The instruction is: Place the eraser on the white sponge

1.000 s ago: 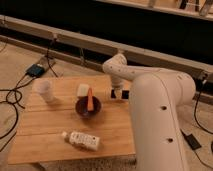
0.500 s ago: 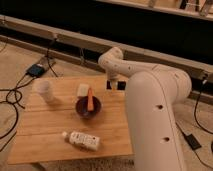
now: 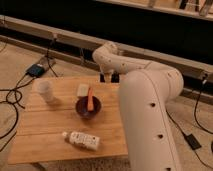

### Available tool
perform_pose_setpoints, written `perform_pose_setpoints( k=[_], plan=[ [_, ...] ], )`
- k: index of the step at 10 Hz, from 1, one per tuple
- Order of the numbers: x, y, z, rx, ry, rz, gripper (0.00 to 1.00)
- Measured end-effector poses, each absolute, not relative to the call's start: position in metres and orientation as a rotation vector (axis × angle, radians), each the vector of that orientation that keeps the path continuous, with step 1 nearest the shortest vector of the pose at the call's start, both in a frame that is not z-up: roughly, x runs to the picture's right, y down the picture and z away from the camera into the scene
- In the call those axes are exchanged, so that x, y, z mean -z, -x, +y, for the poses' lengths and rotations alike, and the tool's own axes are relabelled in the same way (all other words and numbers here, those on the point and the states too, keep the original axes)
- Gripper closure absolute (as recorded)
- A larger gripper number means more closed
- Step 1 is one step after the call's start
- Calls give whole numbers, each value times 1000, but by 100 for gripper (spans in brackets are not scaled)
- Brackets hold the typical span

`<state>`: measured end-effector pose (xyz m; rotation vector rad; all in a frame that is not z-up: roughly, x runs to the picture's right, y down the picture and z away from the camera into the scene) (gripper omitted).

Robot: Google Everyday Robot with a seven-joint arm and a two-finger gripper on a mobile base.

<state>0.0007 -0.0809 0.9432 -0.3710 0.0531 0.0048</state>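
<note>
The arm has swung left and back since a second ago, and the end effector now hangs at the far edge of the table, just right of the white sponge. How wide it stands, I cannot tell. A small dark patch at its tip looks like the eraser, up off the wood and apart from the sponge. Nothing on the table has shifted. The dark bowl sits just in front of the sponge with an orange stick-like item leaning inside it. The white cup stands upright at the left, contents not visible, and the white bottle lies on its side near the front edge.
</note>
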Motion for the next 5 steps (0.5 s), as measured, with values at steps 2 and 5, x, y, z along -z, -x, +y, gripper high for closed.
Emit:
perform_pose_setpoints(
  k=[2, 5],
  plan=[
    [-943, 19, -88, 23, 365, 28, 100],
    [-939, 49, -97, 58, 365, -5, 100]
  ],
)
